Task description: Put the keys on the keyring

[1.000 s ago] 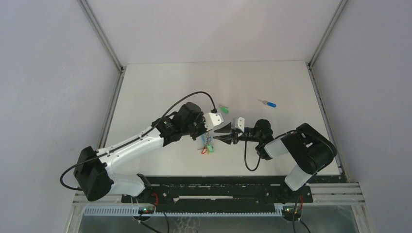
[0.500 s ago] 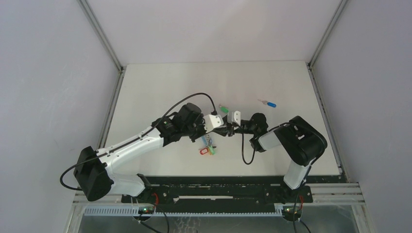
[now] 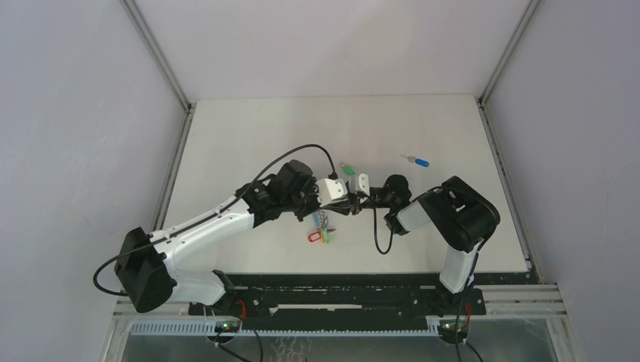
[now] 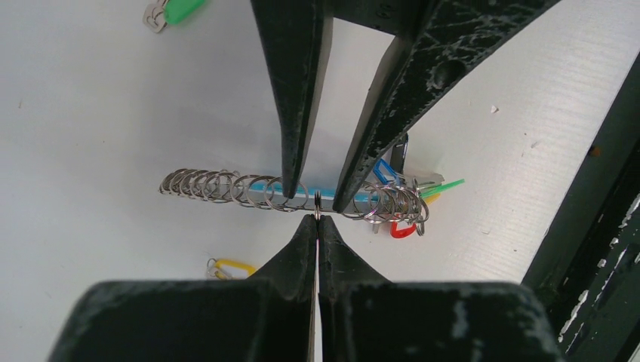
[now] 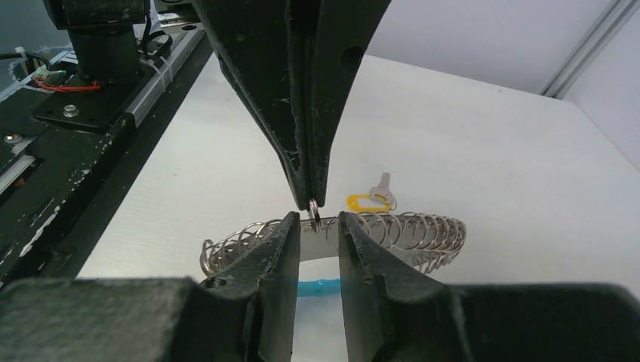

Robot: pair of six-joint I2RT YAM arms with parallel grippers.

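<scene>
The keyring (image 4: 226,186) is a silver band strung with several small wire rings, with a turquoise sleeve (image 5: 321,288) and red (image 4: 400,230) and green tags. It hangs just above the table (image 3: 249,136) centre. My left gripper (image 4: 318,217) is shut on one small ring of it. My right gripper (image 5: 317,225) faces it, open, one fingertip (image 5: 289,226) on each side of that small ring, with the band crossing the gap. A green key (image 3: 347,170), a blue key (image 3: 416,160) and a yellow key (image 5: 370,200) lie loose on the table.
Both arms meet mid-table (image 3: 351,202), wrists close together. The black base rail (image 5: 83,113) runs along the near edge. Grey walls and metal posts enclose the table on three sides.
My right gripper has moved left to meet the left gripper, and its fingers now straddle the held ring. The keyring and its tags have shifted a little. The left arm has hardly moved.
</scene>
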